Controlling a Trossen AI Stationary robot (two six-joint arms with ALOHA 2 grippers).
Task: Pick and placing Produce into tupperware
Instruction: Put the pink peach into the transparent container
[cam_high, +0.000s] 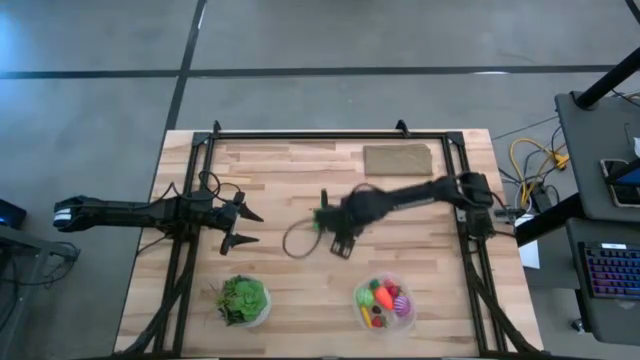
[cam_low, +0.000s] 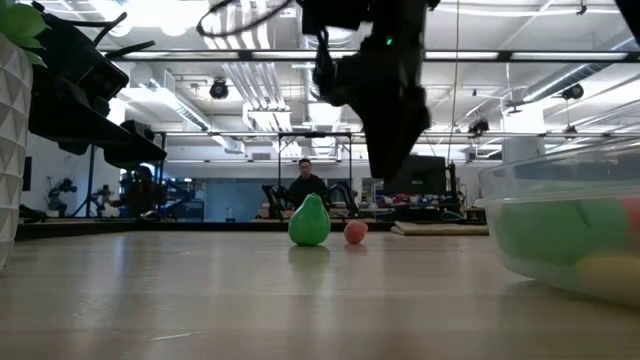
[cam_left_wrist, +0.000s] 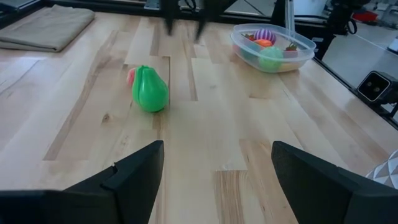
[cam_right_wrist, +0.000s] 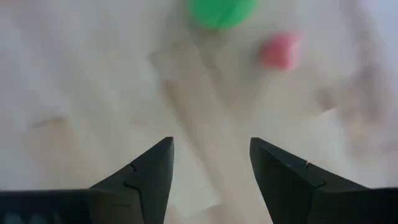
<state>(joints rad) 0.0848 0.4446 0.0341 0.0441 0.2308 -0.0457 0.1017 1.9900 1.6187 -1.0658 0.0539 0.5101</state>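
At mid-surface, your right end effector (cam_high: 343, 240) hung empty, fingers partly open, above the wood; the green pear (cam_left_wrist: 150, 90) stood upright just ahead, nearer it than your waiting left end effector (cam_high: 243, 227).

My counter (cam_high: 300, 290) is pale wood planking, smooth with a soft satin sheen and visible grain. The green pear-shaped toy (cam_left_wrist: 150, 89) looks like glossy moulded plastic, and the small red toy fruit (cam_low: 355, 232) near it looks matt. The round clear plastic tupperware (cam_left_wrist: 303, 47) near the counter's corner is see-through and shiny. A folded tan cloth (cam_left_wrist: 43, 27) lies matt and woven-looking. My right pincer (cam_right_wrist: 211, 168) has dark, matt plastic-looking fingers.
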